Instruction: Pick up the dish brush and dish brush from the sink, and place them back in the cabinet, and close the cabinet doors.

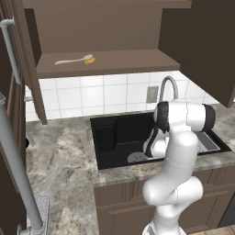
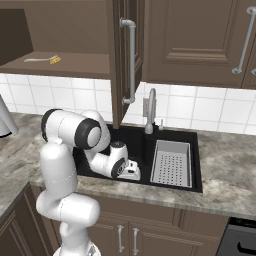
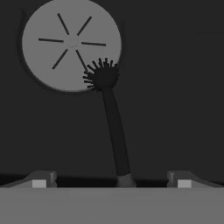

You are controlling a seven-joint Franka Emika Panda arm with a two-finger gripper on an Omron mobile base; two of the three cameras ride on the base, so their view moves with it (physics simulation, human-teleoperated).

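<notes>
Black brush: a slim black-handled dish brush (image 3: 113, 127) with a round, spiky bristle head is seen lying flat on the floor of the sink; its head overlaps the edge of the drain, and its handle end lies between the fingertips in the hand view.
Gripper: the two-finger gripper (image 3: 111, 183) is held low inside the basin with its jaws spread wide, one light grey tip on either side of the handle end; whether the handle is touched cannot be told.
Sink: a matte black rectangular recessed basin (image 1: 110, 137) is set into the counter; a round, flat grey drain (image 3: 70, 43) marked with radial slits is seen on its floor.
Faucet: a curved grey metal faucet (image 2: 151, 110) is mounted at the back rim.
Rack: a perforated light grey rectangular tray (image 2: 171, 162) is seated in the right part of the basin.
White brush: a whitish-handled dish brush with a yellow-orange bristle head (image 1: 75, 59) is laid flat on the lighter brown shelf of the dark brown wooden wall cabinet (image 1: 110, 64).
Doors: the dark brown panelled cabinet doors (image 2: 125, 55), with long silver bar handles, are stood open.
Counter: a mottled grey-beige stone counter (image 1: 59, 160) surrounds the sink, backed by glossy white square tiles (image 1: 92, 94).
</notes>
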